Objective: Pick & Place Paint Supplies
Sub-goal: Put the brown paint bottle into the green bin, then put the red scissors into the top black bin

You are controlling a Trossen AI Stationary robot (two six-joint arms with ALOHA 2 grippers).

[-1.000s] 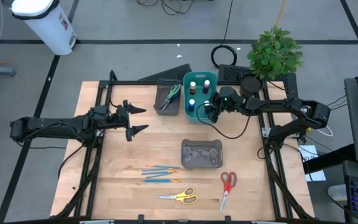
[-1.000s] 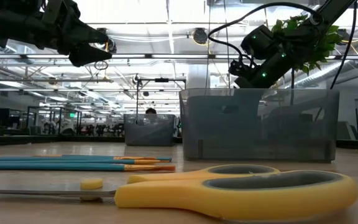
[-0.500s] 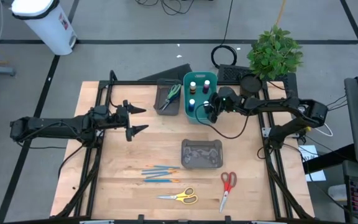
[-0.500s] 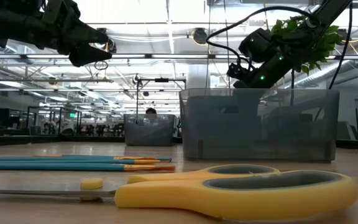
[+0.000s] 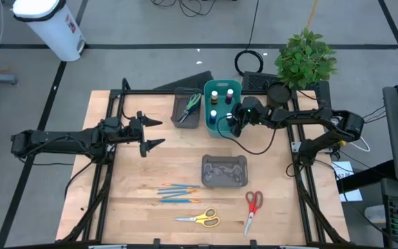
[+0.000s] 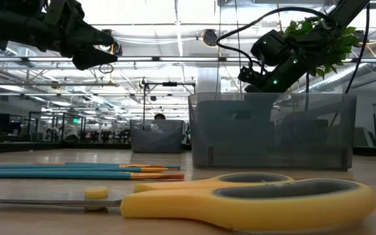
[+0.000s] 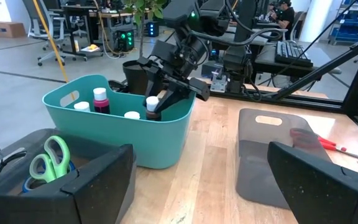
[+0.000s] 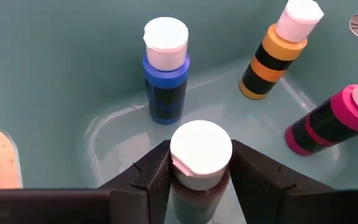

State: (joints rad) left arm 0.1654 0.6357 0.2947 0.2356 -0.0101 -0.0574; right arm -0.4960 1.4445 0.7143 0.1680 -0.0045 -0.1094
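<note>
A teal bin [image 5: 220, 131] stands at the far middle of the table with several small paint bottles [image 5: 214, 93] upright on its floor. My right gripper [image 5: 231, 124] reaches into it from the right and is shut on a brown bottle with a white cap [image 8: 201, 149]. My left gripper [image 5: 159, 132] hangs open and empty above the table's left half. Thin blue-and-orange brushes [image 5: 178, 192], yellow scissors [image 5: 200, 219] and red scissors [image 5: 253, 206] lie flat near the front. Green scissors [image 5: 192, 105] lie in a dark grey tray [image 5: 187, 119]. My right gripper pinches the brown bottle just under its white cap [image 8: 199, 182], one finger [image 8: 157, 171] on each side. The fingers slant down from the table's right into the bin. The cap [image 7: 152, 101] stands at rim height; the bin wall hides the bottle's lower end.
A blue bottle [image 8: 165, 81], an orange one [image 8: 271, 62] and a pink one [image 8: 328, 121] stand close round the held bottle. A second dark grey tray [image 5: 224, 171] sits mid-table. A potted plant [image 5: 305, 59] stands at the far right corner.
</note>
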